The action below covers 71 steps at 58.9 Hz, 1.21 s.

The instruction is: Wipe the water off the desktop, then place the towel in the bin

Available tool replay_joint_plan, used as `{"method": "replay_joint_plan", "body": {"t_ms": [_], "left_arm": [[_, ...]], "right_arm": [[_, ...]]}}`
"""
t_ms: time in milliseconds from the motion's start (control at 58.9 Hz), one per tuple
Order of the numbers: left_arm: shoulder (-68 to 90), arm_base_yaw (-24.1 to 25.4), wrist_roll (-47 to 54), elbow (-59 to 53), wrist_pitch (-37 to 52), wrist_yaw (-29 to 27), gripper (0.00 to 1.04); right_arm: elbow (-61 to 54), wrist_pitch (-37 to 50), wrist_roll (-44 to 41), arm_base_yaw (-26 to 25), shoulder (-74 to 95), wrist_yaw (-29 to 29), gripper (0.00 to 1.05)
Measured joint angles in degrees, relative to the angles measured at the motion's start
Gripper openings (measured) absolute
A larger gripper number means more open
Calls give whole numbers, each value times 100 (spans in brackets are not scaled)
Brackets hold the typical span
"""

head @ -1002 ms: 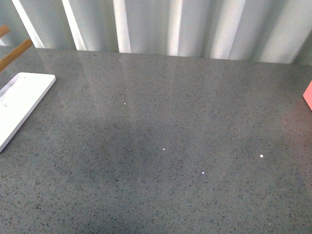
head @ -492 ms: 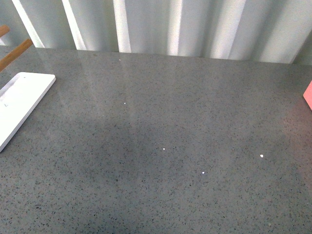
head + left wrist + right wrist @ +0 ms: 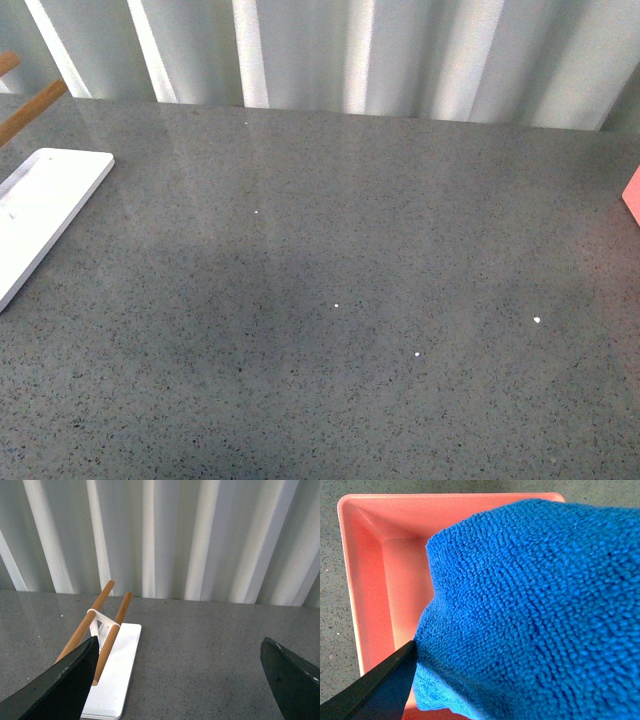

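Note:
The dark grey speckled desktop fills the front view, with neither arm nor the towel in it. In the right wrist view the bright blue fluffy towel lies bunched over the pink bin and fills most of the picture. One black finger of my right gripper shows beside the towel; the other is hidden, and the gripper is open. My left gripper is open and empty above the desktop, with both black fingers at the frame's lower corners.
A flat white board with two wooden rods on a white bracket stands at the desktop's left side. The pink bin's corner shows at the right edge. A pale ribbed wall backs the desktop. Tiny white specks dot the surface.

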Motion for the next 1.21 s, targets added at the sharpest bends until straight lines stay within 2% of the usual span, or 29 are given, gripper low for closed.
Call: {"method": "replay_joint_plan", "body": {"t_ms": [560, 645, 730, 1205], "left_arm": [[0, 0, 0, 0, 0, 0, 98], [0, 0, 0, 0, 0, 0, 98], [0, 0, 0, 0, 0, 0, 98], [0, 0, 0, 0, 0, 0, 98]], "right_arm": [[0, -9, 17, 0, 0, -4, 98], [330, -988, 358, 4, 162, -20, 98], [337, -1261, 461, 26, 201, -2, 98], [308, -1176, 516, 59, 210, -2, 98]]}}
